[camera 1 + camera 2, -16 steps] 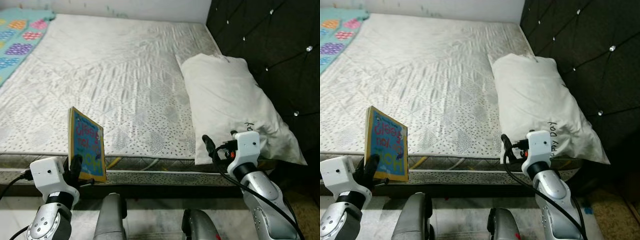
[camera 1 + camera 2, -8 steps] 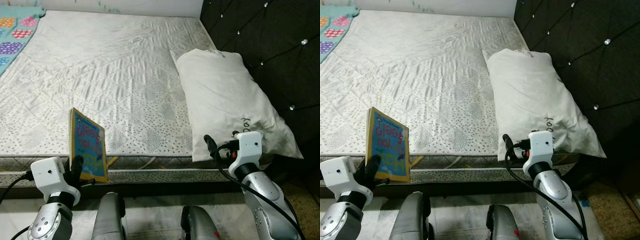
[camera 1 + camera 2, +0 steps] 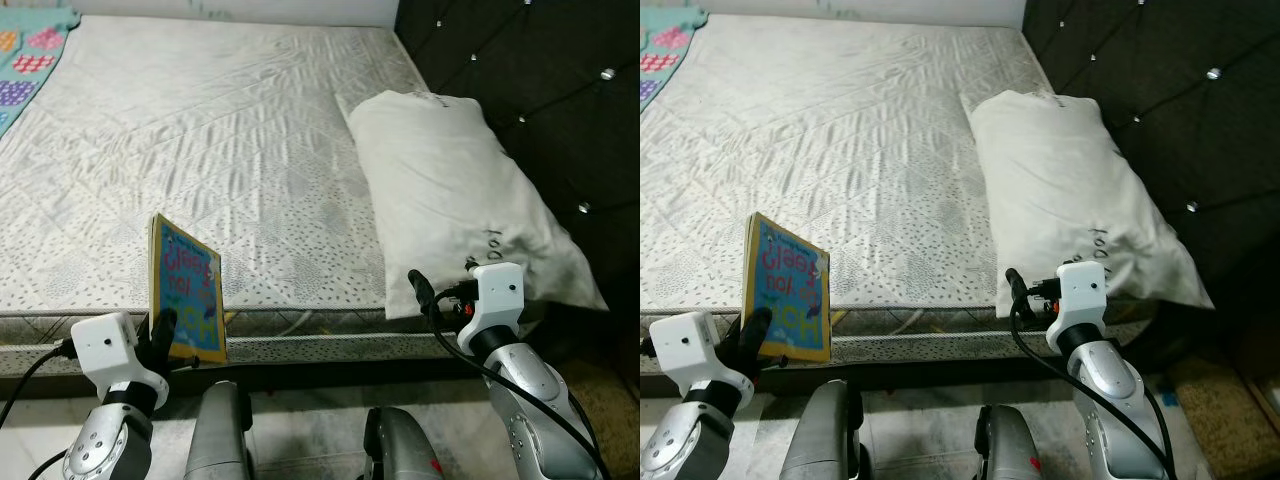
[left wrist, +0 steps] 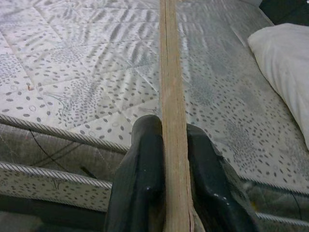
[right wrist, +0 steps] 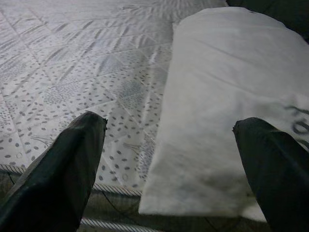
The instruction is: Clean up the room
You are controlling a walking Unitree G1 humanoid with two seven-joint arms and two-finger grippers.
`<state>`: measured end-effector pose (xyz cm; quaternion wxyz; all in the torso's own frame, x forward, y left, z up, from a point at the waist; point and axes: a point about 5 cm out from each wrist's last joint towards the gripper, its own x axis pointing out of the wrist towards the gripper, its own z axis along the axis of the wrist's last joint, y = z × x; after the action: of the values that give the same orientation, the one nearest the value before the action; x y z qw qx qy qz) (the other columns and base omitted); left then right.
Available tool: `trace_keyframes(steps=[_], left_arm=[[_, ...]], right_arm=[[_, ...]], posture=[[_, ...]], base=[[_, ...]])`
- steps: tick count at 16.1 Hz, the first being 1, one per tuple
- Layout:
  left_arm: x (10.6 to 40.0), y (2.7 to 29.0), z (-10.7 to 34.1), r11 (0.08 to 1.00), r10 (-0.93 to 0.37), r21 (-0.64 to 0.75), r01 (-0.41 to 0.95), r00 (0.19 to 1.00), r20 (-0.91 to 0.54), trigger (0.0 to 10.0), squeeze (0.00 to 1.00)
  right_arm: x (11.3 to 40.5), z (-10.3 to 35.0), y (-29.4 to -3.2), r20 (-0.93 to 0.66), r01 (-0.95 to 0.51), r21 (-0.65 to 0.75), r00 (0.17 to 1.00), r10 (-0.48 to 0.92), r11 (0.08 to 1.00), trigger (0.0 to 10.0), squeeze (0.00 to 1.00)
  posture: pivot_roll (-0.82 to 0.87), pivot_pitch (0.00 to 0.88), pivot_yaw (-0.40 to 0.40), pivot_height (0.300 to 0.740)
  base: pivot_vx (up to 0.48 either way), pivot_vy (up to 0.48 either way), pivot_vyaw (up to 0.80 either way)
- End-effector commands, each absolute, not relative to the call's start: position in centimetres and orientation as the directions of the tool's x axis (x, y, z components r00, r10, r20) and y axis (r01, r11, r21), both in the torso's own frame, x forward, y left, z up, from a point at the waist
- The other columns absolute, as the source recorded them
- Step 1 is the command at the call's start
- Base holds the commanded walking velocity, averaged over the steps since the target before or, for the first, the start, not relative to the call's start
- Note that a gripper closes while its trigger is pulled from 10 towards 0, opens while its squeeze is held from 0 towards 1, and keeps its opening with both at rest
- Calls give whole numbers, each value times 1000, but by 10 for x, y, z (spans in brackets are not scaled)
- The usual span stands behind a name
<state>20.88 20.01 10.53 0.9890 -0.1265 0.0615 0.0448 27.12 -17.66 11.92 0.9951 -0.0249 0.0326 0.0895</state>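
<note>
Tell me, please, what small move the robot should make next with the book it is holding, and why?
Probably carry the left gripper forward over the mattress and lower it to set the book down. Its jaws are clamped on the book's left edge near the bottom, holding it upright at the bed's near edge, short of any resting place. The right gripper, open, faces the pillow and holds nothing.
</note>
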Motion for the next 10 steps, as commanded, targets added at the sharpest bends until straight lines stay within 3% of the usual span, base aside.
trace_keyframes(steps=[1, 10], left_arm=[[210, 198, 114, 965, 65, -246, -85, 994, -89, 10000, 0], [214, 197, 112, 963, 55, -257, -78, 994, -94, 10000, 0]], right_arm=[[271, 117, -177, -79, -186, -46, 980, 182, 982, 10000, 0], [271, 115, -176, -76, -194, -58, 979, 189, 979, 10000, 0]], posture=[[-25, 147, -53, 588], [-24, 146, -51, 588]], base=[[345, 0, 0], [346, 0, 0]])
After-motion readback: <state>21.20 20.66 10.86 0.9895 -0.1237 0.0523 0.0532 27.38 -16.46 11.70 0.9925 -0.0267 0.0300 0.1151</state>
